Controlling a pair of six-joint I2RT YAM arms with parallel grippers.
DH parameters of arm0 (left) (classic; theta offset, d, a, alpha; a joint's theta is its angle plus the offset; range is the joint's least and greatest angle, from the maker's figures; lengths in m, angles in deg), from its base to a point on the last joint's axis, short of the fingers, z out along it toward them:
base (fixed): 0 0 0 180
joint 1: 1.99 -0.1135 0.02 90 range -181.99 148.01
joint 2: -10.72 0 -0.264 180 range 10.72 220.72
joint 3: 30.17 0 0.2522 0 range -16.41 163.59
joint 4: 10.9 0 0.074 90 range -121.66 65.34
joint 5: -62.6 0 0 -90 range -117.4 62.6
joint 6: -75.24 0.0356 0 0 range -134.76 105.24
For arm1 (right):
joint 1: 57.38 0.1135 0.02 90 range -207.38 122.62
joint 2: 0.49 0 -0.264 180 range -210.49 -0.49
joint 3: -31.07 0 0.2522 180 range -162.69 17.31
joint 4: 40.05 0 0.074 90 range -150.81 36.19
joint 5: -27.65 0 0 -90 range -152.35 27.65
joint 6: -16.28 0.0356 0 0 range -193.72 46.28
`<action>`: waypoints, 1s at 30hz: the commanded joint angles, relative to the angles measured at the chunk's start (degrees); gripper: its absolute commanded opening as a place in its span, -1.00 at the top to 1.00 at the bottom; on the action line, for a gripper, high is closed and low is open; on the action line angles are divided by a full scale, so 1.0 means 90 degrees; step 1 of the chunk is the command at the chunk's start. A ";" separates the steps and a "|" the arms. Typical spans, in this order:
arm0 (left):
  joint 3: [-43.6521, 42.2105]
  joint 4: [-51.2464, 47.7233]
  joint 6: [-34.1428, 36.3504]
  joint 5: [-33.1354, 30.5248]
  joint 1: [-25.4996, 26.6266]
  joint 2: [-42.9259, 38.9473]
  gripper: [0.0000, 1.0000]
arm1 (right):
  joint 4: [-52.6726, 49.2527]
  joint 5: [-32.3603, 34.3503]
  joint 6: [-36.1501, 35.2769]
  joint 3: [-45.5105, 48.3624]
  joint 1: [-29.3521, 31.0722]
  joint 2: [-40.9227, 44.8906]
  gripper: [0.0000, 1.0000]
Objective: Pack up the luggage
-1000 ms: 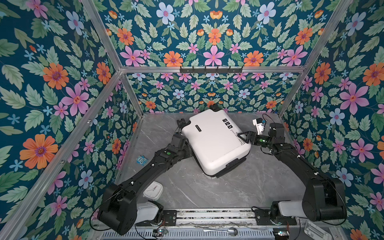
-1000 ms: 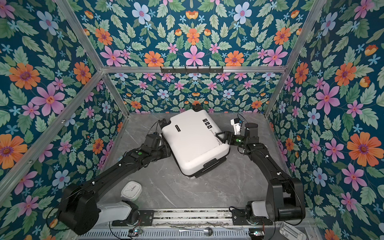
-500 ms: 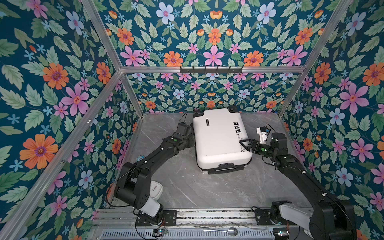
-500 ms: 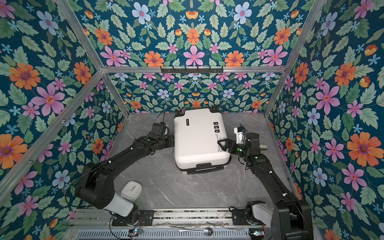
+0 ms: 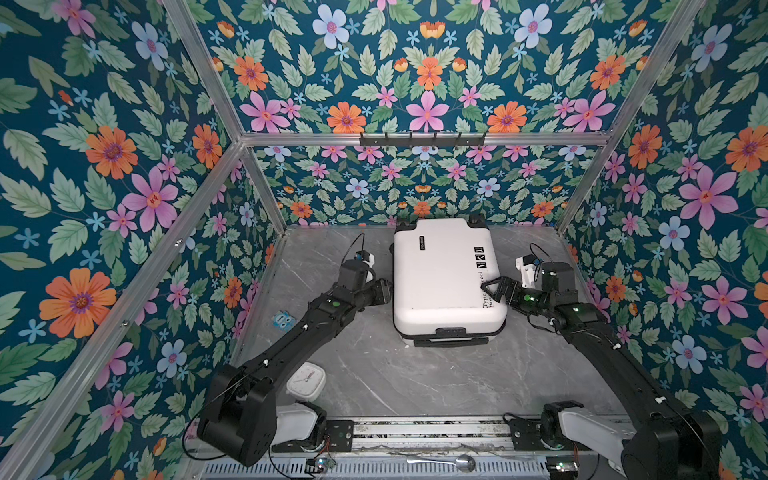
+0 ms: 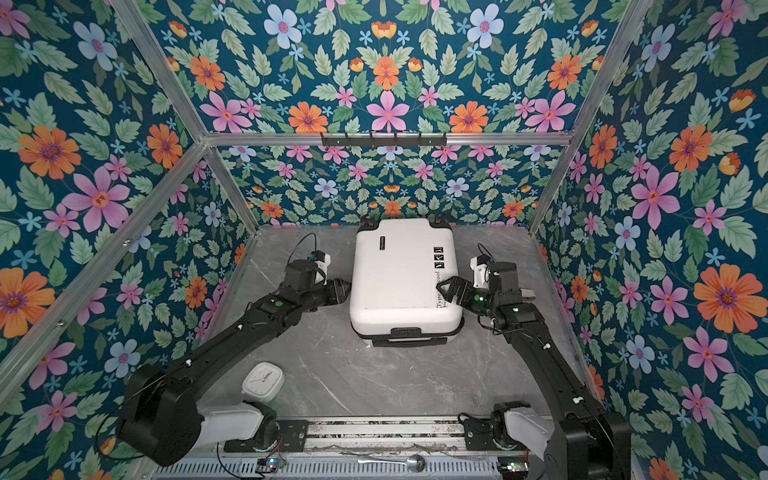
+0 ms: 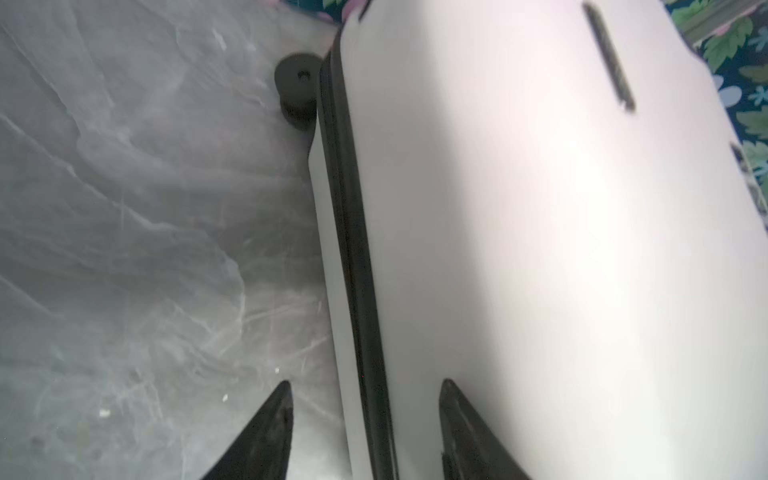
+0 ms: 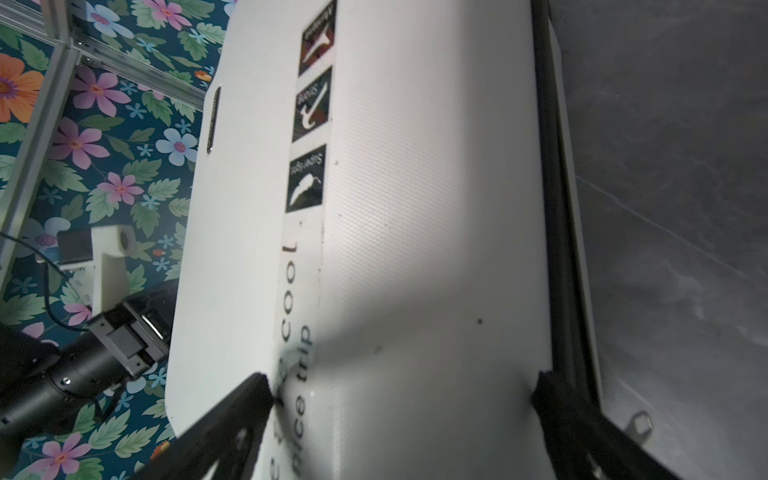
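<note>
two side edges of the luggage [image 5: 444,274] sit between parted jaws: left gripper [image 5: 388,291] half-spread, right gripper [image 5: 490,293] wide.

We count one luggage [image 5: 444,274] on the worktop [image 5: 374,374], its shell bearing three black icons [image 8: 311,106]. One white clock [image 5: 306,378], one small blue item [image 5: 281,319], one spoon [image 5: 457,461]. Two arms: left arm [image 5: 307,332], right arm [image 5: 602,345]. One wall rack [image 5: 422,140], with perhaps six hooks.
</note>
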 commanded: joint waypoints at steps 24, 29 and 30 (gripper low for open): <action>-0.2465 0.0663 -0.0048 -0.0092 0.1923 -0.2530 -0.21 | -0.2703 -0.0315 -0.0399 0.0446 0.0029 0.1885 -0.54; -0.2334 0.1189 0.0011 -0.0346 0.1938 -0.1856 -0.20 | -0.2446 -0.0359 -0.0120 0.0758 0.0095 0.1943 -0.53; -0.2288 0.1310 0.0025 -0.0362 0.1934 -0.1744 -0.20 | -0.2344 -0.0384 -0.0072 0.0794 0.0089 0.1895 -0.53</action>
